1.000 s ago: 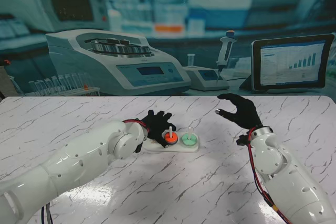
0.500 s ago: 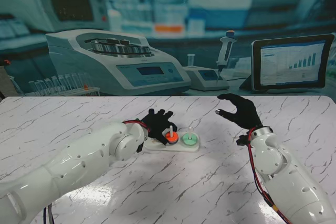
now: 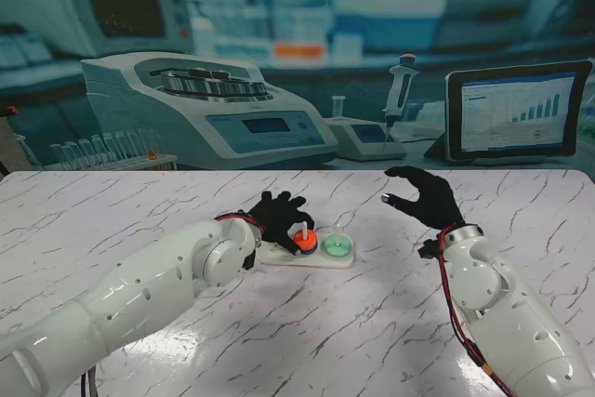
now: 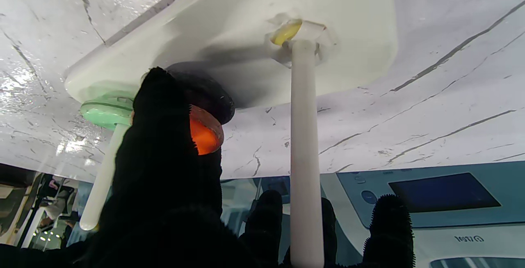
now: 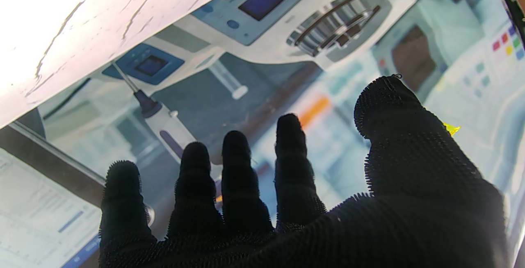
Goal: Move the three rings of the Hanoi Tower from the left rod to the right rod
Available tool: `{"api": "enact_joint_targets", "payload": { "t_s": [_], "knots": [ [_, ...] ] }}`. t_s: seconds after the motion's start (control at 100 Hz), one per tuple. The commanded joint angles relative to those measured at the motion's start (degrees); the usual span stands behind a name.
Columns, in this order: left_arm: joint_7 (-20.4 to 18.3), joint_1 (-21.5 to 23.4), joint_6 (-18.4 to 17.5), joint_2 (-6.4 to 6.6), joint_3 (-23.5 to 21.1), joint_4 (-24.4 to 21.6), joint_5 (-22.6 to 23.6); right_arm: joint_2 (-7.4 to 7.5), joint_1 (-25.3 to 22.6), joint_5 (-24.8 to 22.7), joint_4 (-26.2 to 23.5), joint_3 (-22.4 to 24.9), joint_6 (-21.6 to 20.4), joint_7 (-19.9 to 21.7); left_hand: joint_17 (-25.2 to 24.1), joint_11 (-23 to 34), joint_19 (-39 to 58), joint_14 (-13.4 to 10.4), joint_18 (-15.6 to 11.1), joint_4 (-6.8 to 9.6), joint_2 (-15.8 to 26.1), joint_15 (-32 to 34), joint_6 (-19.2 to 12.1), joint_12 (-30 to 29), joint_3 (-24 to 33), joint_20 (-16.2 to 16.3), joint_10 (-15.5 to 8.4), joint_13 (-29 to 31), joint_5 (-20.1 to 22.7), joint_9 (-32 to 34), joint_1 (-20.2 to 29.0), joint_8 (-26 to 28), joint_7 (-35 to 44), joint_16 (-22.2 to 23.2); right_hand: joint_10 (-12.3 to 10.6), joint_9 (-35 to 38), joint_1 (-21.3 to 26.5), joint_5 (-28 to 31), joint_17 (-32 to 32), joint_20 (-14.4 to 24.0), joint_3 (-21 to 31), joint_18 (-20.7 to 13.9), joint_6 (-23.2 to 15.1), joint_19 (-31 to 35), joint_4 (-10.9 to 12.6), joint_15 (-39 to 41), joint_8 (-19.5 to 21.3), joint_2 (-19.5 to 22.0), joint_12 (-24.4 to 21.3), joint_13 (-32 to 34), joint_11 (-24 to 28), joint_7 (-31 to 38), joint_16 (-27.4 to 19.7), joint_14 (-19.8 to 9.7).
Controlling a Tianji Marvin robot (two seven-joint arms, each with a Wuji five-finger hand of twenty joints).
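One orange ring (image 3: 304, 243) is pinched by the left hand (image 3: 276, 214) on the middle rod; next, lift it clear. The right hand (image 3: 426, 196) hovers, fingers apart.

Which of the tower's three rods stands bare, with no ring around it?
The left rod, beside the left hand. The middle rod carries the orange ring; the right rod carries the green ring.

The white oblong tower base (image 3: 311, 258) lies near the middle of the white marbled worktop (image 3: 372, 323). The orange plastic ring (image 3: 304, 243) sits on its middle rod, the pale green plastic ring (image 3: 336, 247) just to its right. The black-gloved left hand (image 3: 274, 218) is at the base's left end, touching the orange ring. The black-gloved right hand (image 3: 423, 196) is well apart to the right.
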Motion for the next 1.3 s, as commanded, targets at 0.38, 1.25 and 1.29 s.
{"api": "enact_joint_targets", "payload": {
  "t_s": [0.38,1.25,1.29],
  "knots": [
    [-3.4,1.8,-0.61,1.2,-4.67,-4.99,0.04,-0.47,-0.25,0.3,0.05,-0.41,0.07,-0.03,0.02,0.07,1.87,-0.26,0.86,-1.63,0.7,0.1,-6.35,0.2,1.29,0.44,-1.21,2.11,5.73,2.04,3.18,0.91,7.57,0.52,-0.54,1.11,1.26,0.53,-0.71,0.48,-0.74,-4.76,-0.31,0.43,1.5,-0.87,-0.83,1.17,0.15,-0.64,-0.09,0.0,0.54,-0.31],
    [-6.75,6.39,0.24,3.25,-15.39,-14.22,4.77,-0.53,-0.05,0.39,0.22,-0.51,-0.26,-0.22,0.43,0.11,2.22,0.1,0.95,-2.03,0.69,0.04,-5.49,0.1,1.07,0.63,-1.4,3.15,6.83,3.97,2.43,-0.04,8.26,0.4,-0.74,1.06,1.12,0.53,-0.66,0.5,-0.75,-4.8,-0.66,0.47,1.51,-0.2,-0.83,1.05,0.16,-1.61,0.08,0.07,0.45,-0.7],
    [-7.0,6.62,0.17,3.39,-15.88,-14.5,5.22,-0.54,-0.05,0.4,0.2,-0.5,-0.25,-0.23,0.49,0.14,2.24,0.17,0.98,-2.03,0.6,0.04,-5.51,0.11,1.07,0.64,-1.36,3.21,6.97,4.1,2.48,-0.07,8.2,0.39,-0.66,1.06,1.12,0.58,-0.67,0.5,-0.73,-4.77,-0.66,0.48,1.51,-0.36,-0.82,1.09,0.16,-1.51,0.06,0.08,0.42,-0.64]
  ]
}}
